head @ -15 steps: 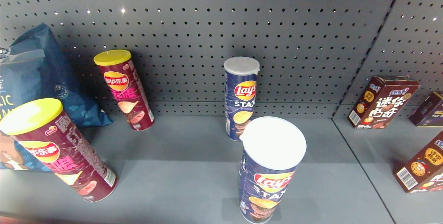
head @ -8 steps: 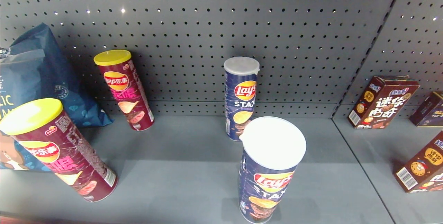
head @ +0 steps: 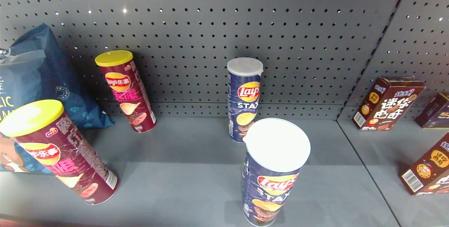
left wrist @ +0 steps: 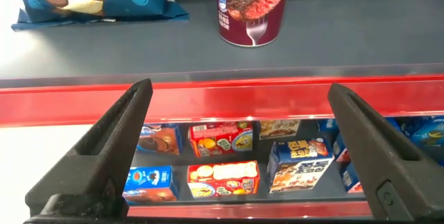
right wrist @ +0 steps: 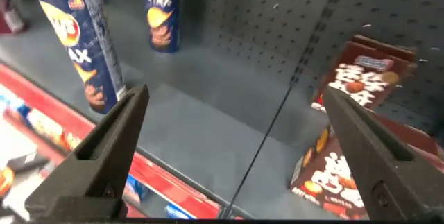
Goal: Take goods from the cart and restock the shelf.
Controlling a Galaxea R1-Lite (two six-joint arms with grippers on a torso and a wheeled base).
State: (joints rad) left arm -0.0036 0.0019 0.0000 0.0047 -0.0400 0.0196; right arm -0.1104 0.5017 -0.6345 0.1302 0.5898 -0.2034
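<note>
On the grey shelf (head: 196,171) stand two dark red chip cans with yellow lids, one at the front left (head: 63,153) and one at the back (head: 127,92). Two blue cans with white lids stand in the middle, one at the back (head: 243,100) and one at the front (head: 272,174). My left gripper (left wrist: 239,89) is open and holds nothing, in front of the red shelf edge (left wrist: 229,102) below a red can (left wrist: 251,9). My right gripper (right wrist: 236,92) is open and holds nothing, facing the shelf between the front blue can (right wrist: 80,37) and brown boxes (right wrist: 364,75).
A dark blue snack bag (head: 38,76) leans at the far left. Brown cookie boxes (head: 387,104) stand on the neighbouring section at the right. A pegboard wall (head: 224,20) backs the shelf. A lower shelf holds several small boxes (left wrist: 222,179). Bare shelf lies between the red and blue cans.
</note>
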